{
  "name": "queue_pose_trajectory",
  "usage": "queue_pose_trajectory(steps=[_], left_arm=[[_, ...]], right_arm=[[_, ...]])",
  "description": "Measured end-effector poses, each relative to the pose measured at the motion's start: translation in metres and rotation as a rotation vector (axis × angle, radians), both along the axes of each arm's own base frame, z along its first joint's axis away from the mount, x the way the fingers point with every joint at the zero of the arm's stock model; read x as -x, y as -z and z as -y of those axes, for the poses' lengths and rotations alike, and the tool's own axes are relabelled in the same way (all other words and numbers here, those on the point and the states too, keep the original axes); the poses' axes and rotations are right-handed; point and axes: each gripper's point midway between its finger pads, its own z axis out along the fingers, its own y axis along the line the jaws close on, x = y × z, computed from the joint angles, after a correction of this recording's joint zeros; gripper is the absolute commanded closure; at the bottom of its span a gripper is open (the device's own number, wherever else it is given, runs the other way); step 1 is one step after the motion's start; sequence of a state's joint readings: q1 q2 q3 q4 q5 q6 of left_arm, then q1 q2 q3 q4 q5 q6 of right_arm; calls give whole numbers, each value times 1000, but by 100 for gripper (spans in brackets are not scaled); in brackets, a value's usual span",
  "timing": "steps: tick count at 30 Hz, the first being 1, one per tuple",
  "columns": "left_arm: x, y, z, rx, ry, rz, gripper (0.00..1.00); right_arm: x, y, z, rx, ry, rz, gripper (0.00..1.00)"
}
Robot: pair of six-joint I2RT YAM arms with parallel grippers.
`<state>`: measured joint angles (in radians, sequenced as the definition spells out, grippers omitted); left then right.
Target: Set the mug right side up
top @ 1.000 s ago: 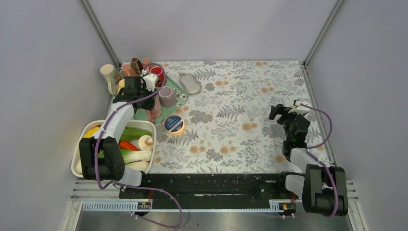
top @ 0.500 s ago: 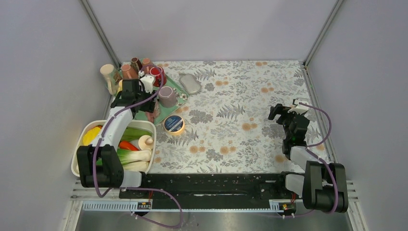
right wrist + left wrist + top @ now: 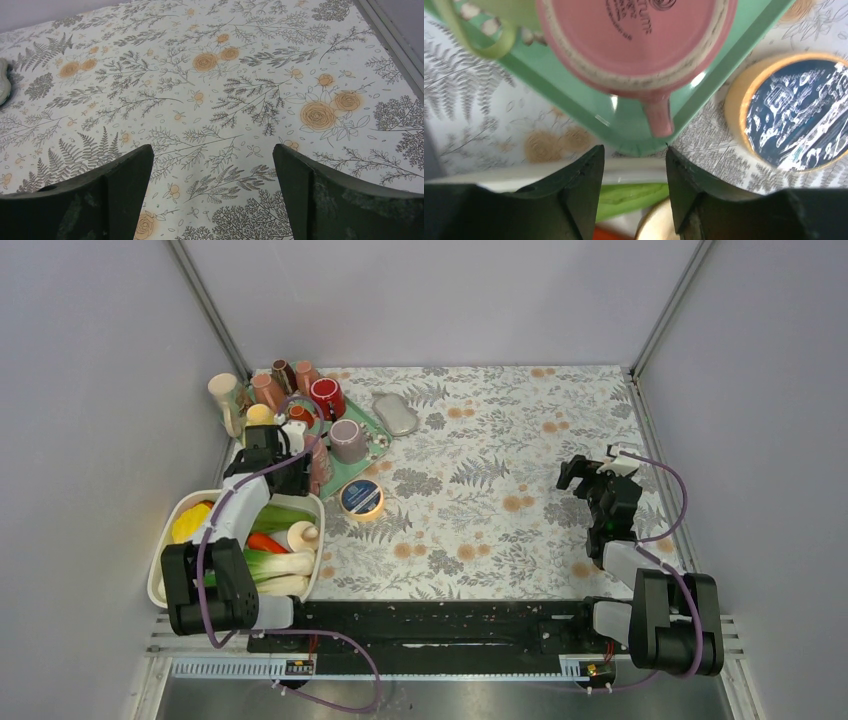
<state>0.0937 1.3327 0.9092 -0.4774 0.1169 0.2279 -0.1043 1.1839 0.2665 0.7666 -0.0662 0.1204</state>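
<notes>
The mug (image 3: 634, 35) sits upside down on the green tray (image 3: 624, 122), its pink base with printed lettering facing up and its handle (image 3: 659, 120) pointing toward the tray's near corner. From above it shows only partly, at the near end of the tray, just beside the left pincer (image 3: 300, 462). In the left wrist view that pincer (image 3: 634, 155) stands part open just short of the handle, with nothing between its jaws; through the gap show the white rim of the bin (image 3: 634, 167) and a green leek (image 3: 629, 195). A pale green cup handle (image 3: 479, 40) lies next to the mug on the tray. A tape roll (image 3: 794, 110) with a blue face rests on the floral desk (image 3: 480, 490) just off the tray's corner. The right pincer (image 3: 212, 152) hangs wide open and empty over bare desk cloth, well apart from the tray.
</notes>
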Motion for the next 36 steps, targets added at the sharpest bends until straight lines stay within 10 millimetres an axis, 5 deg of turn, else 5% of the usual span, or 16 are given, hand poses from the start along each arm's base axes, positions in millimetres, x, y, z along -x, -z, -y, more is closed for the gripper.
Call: queue_pose_trajectory(steps=[3,14,20,26,36], left_arm=[[4,17,2,23,-11,-36,43],[-17,13,11,51,0,38,40],[-24,38,13,39,-7,-32,56],[-30,42,9,28,-37,-22,100],[-17,37,17,61,-15,-52,100]], right_arm=[[-1,1,-1,-1,-3,-6,1],[-1,3,-1,-2,-5,-12,1],[-2,2,-1,-2,-5,-9,1],[-2,2,-1,-2,-5,-9,1],[-1,0,-1,-2,-7,-7,1]])
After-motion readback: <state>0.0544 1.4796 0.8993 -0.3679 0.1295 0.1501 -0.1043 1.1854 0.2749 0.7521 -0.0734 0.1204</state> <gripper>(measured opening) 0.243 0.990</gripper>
